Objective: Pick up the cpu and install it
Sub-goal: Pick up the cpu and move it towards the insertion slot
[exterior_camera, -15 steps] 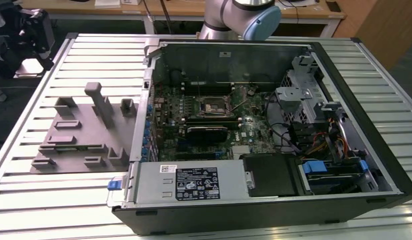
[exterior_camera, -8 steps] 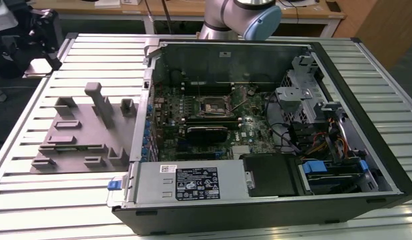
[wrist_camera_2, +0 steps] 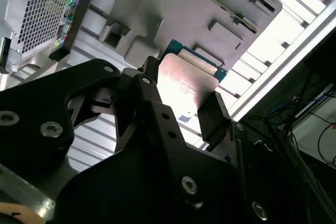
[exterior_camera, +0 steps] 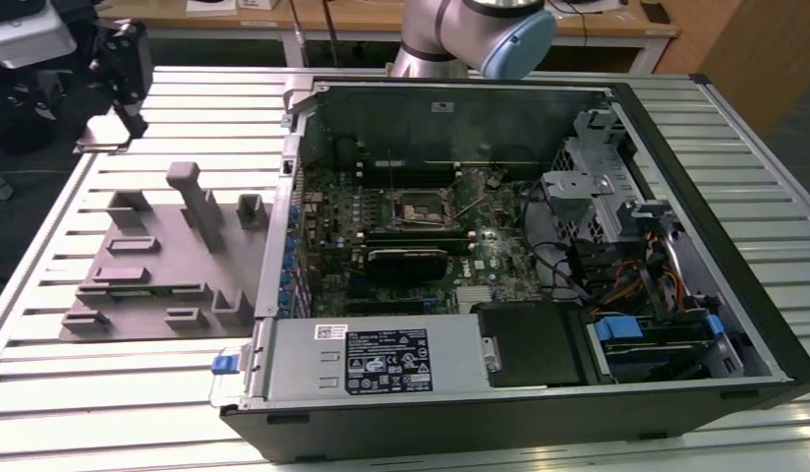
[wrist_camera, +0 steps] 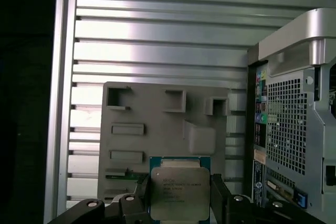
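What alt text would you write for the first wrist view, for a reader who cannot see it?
The pincer grips the cpu by two opposite edges, its silver top facing the camera. Behind it lies a grey moulded tray on a slatted metal table, with a computer case beside the tray.

cpu [wrist_camera: 179, 191]: shiny silver top with small dark print, teal-green rim; gripper [wrist_camera: 179, 196]: matte black, silver screw heads; tray [wrist_camera: 157, 114]: plain flat grey; table [exterior_camera: 143, 374]: pale silver, ribbed in parallel slats; computer case [exterior_camera: 510, 428]: black outside, grey metal inside; back panel [wrist_camera: 289, 124]: silver with fine perforated grid; motherboard [exterior_camera: 333, 246]: dark green; power supply [exterior_camera: 300, 359]: light grey, black-and-white label; tab [exterior_camera: 223, 362]: bright blue; arm [exterior_camera: 438, 29]: silver-grey, with pale blue cap [exterior_camera: 517, 34]
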`<state>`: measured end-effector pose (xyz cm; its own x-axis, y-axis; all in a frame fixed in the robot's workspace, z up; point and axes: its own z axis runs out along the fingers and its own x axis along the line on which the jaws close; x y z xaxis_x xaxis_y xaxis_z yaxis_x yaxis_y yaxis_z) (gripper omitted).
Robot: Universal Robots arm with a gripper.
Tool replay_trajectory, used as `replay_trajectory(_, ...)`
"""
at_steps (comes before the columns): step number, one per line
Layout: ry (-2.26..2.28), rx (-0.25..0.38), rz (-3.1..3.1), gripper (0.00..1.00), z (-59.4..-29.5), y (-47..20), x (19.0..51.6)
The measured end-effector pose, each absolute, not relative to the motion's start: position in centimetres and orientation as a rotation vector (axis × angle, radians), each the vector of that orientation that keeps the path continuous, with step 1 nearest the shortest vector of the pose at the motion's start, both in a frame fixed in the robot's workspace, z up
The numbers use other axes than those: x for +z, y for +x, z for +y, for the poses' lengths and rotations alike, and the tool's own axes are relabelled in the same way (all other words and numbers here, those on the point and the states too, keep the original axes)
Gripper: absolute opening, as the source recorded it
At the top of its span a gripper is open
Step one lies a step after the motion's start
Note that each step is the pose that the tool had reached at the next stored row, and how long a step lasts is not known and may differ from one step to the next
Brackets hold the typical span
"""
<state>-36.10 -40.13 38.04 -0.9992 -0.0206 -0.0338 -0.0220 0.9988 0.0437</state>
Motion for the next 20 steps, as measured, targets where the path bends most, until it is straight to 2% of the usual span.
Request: replay_trajectory(20,-0.033,0.069,3.107,0.54,-40.1,-29.6,38.0)
